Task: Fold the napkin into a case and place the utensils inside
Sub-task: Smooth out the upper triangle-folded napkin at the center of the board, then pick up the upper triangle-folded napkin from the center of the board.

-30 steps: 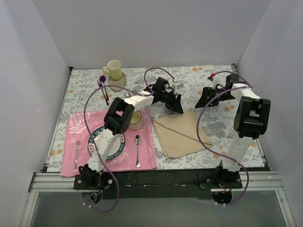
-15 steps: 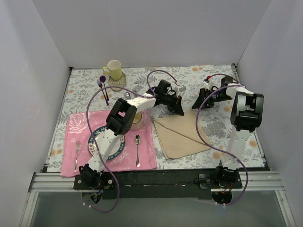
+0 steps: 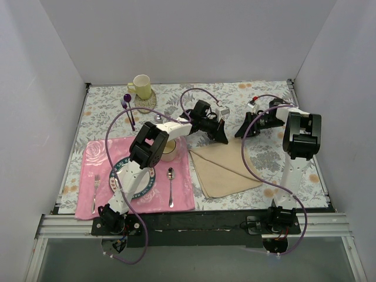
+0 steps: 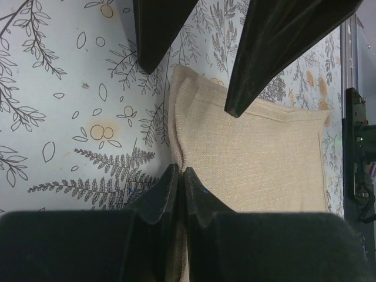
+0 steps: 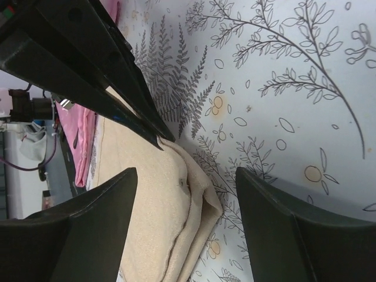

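Left gripper (image 4: 178, 176) is clenched on the far edge of the napkin (image 4: 258, 158), which lies folded flat on the tabletop (image 3: 97, 111) between my two arms. Right gripper (image 5: 185, 173) is released, its jaws straddling the napkin's far right corner, just beside the left. I judge this corner the next pinch point.
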Controlling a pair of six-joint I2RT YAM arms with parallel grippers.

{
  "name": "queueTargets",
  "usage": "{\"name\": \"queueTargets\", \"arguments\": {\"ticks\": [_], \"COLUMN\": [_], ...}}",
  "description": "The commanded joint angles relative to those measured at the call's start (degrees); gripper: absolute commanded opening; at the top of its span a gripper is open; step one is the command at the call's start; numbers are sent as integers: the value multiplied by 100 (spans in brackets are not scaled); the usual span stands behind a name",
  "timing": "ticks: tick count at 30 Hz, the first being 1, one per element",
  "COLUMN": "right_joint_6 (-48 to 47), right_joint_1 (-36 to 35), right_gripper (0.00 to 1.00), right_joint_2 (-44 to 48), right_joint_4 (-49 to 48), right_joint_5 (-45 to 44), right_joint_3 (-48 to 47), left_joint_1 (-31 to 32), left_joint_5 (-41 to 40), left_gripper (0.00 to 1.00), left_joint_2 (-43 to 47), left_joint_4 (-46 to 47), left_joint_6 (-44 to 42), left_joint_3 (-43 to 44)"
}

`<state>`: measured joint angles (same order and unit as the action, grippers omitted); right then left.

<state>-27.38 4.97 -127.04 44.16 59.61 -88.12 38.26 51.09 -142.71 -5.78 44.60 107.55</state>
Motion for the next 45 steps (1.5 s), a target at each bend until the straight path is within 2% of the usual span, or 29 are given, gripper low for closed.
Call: {"name": "queueTargets", "arguments": {"ticks": [1,5,11,14,15,17,18,21,22,24,29,33,36,41,45], "right_joint_6": [-312,-488,-848,-997,-1041,-1208,-1252,-1559,-1647,-1936,-2263,-2448,-2588,-2738,-2756], "right_joint_1": [-67,-84,-137,-137,-137,-137,-137,-137,-137,-137,-137,-137,-137,-128,-93], "right_gripper": [76,68,51,30,16,4,1,1,1,1,1,1,1,1,1], "right_joint_2": [-224,-329,-365,-409,-400,-357,-304,-6,82,329,742,935,1050,1059,1041], "right_joint_4": [338,593,1015,1199,1278,1428,1550,1700,1718,1771,1763,1798,1859,1991,2044], "right_joint_5": [-196,-91,85,85,85,120,138,156,138,121,129,208,182,103,85], "right_joint_3": [-65,-162,-215,-311,-407,-513,-583,-566,-505,-435,-198,-39,14,-13,-91], "left_joint_1": [32,41,50,50,50,6,-98,-468,-564,-767,-838,-864,-934,-1040,-1136], "left_joint_5": [120,147,147,112,77,68,103,322,401,446,524,393,375,542,612], "left_gripper": [0,0,0,0,8,32,55,70,73,77,77,73,70,58,44], "left_joint_2": [727,807,798,789,789,833,859,1043,1105,1219,1167,1026,1079,991,974], "left_joint_4": [270,341,350,341,245,-9,-263,-853,-1046,-1731,-3207,-3587,-3544,-4061,-4308], "left_joint_6": [-171,-267,-303,-303,-329,-425,-417,-600,-767,-1530,-2868,-3045,-3045,-3430,-3633], "left_joint_3": [-199,-296,-243,-208,-190,-76,-50,-111,-146,-173,-41,-32,-216,-138,-146]}}
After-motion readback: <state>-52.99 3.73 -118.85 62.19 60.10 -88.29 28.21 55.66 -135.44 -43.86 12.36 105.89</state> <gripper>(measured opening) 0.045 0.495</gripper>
